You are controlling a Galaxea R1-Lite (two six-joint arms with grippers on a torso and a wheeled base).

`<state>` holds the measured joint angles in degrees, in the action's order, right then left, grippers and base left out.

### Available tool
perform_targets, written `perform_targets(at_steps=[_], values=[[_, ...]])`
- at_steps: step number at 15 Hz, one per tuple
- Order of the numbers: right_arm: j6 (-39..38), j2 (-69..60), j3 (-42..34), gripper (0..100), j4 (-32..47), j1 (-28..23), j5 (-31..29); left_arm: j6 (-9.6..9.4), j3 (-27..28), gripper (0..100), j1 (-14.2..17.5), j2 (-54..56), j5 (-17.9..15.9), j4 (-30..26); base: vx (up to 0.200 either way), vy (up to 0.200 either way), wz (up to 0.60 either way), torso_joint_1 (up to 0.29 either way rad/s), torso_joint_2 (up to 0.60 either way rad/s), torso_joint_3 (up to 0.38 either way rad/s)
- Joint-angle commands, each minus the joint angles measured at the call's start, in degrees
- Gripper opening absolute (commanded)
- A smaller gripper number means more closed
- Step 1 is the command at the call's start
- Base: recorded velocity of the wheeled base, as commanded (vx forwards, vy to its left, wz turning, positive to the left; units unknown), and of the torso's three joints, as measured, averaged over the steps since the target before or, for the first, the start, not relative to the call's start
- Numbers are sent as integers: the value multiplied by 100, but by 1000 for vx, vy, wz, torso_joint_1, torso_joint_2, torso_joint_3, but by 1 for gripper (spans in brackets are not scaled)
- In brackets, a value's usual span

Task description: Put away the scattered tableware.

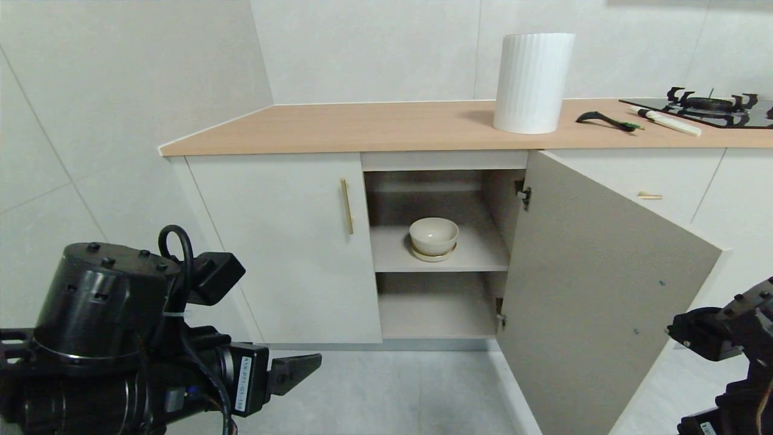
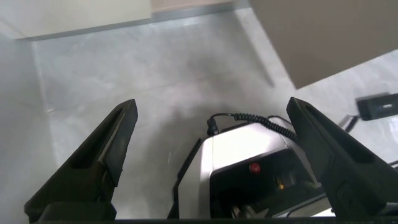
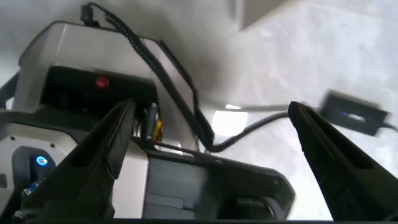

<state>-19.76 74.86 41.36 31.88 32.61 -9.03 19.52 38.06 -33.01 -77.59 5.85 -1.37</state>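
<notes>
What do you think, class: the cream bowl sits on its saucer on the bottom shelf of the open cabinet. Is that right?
Not quite. The head view shows the bowl on its saucer on the upper shelf, not the bottom one, of the open cabinet.

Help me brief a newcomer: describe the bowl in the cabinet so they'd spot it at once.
Under the wooden countertop, one cabinet door stands open. On the upper shelf inside sits a cream bowl, deep and round, stacked on the flatter small plate beneath it.

The bowl (image 1: pixel 433 234) and saucer (image 1: pixel 432 258) are cream, the ribbed cylinder (image 1: pixel 532 83) white, the countertop (image 1: pixel 374 127) light tan.
</notes>
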Motion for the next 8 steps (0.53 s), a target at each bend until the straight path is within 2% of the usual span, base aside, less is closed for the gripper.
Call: perform_targets(at_steps=[1, 3, 5, 8], values=[[34, -174, 118, 100, 205, -9, -63, -1, -9, 100, 5, -1, 4, -4, 0, 0, 0, 0, 0, 0], [69, -279, 320, 100, 688, -114, -336, -1, -9, 100, -3, 7, 4, -4, 0, 0, 0, 0, 0, 0], [130, -235, 478, 100, 758, -862, -775, -1, 0, 100, 5, 16, 4, -4, 0, 0, 0, 0, 0, 0], [500, -112, 715, 100, 706, -1987, -819, -1, 0, 100, -3, 16, -5, -4, 0, 0, 0, 0, 0, 0]])
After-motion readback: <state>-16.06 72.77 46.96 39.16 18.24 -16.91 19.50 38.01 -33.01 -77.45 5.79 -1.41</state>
